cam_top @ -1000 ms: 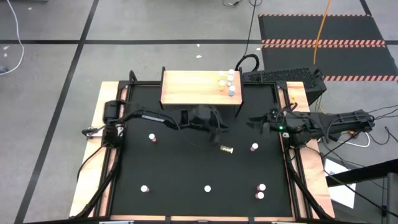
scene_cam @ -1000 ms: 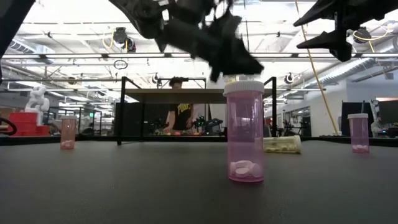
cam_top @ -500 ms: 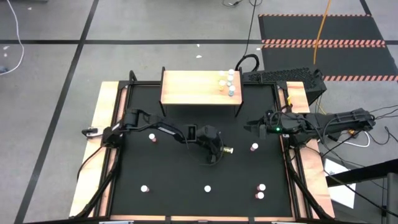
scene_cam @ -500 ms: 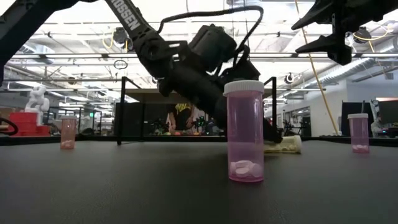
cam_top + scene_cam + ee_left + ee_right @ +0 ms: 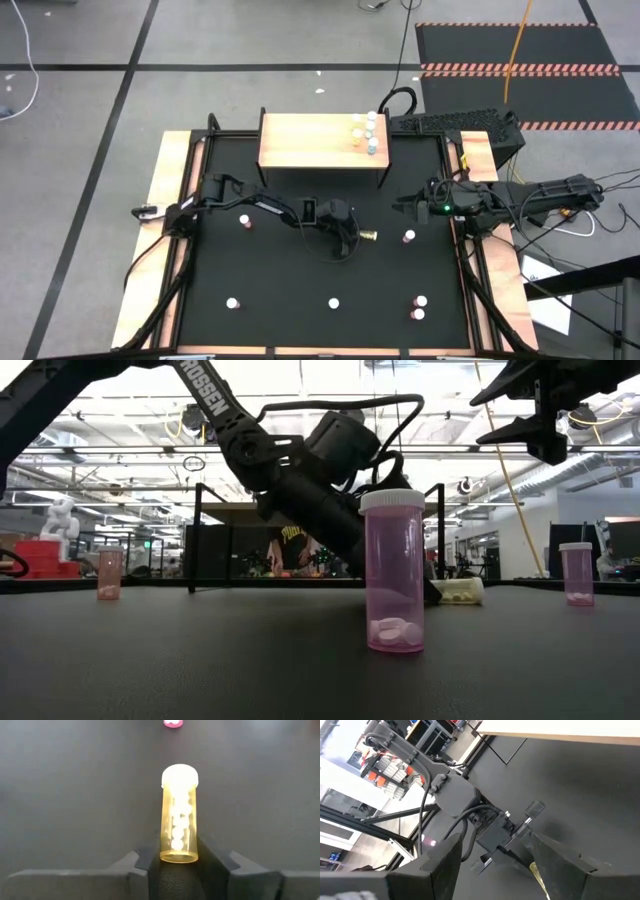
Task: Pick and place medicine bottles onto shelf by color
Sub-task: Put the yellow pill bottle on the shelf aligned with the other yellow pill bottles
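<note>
A yellow medicine bottle (image 5: 178, 815) with a white cap lies on its side on the black mat (image 5: 290, 270), mid-table. My left gripper (image 5: 352, 240) has come down on it from the left and is shut on it; the low view shows the bottle (image 5: 457, 592) just past the fingers. My right gripper (image 5: 405, 205) hangs open above the mat's right side and touches nothing. The shelf (image 5: 310, 140), a tan board on black legs, stands at the far edge with several bottles (image 5: 366, 132) upright at its right end. My left gripper pinches the yellow bottle at its base end (image 5: 178, 852), one finger (image 5: 147, 862) on each side of the body. The fingers slant down from the table's left and lie along the bottle. The bottle rests on its side on the mat, cap pointing toward the right edge.
Pink bottles stand upright on the mat: one at left (image 5: 245, 222), one near the yellow bottle (image 5: 408, 237), several along the near edge (image 5: 333, 303). One of them (image 5: 393, 570) fills the low view's foreground. A person shows in the room beyond the shelf.
My left gripper has come down from in front of the shelf toward the table's near edge, onto the lying yellow bottle, and now has its fingers on either side of the bottle's base end. The bottle still lies on the mat.
</note>
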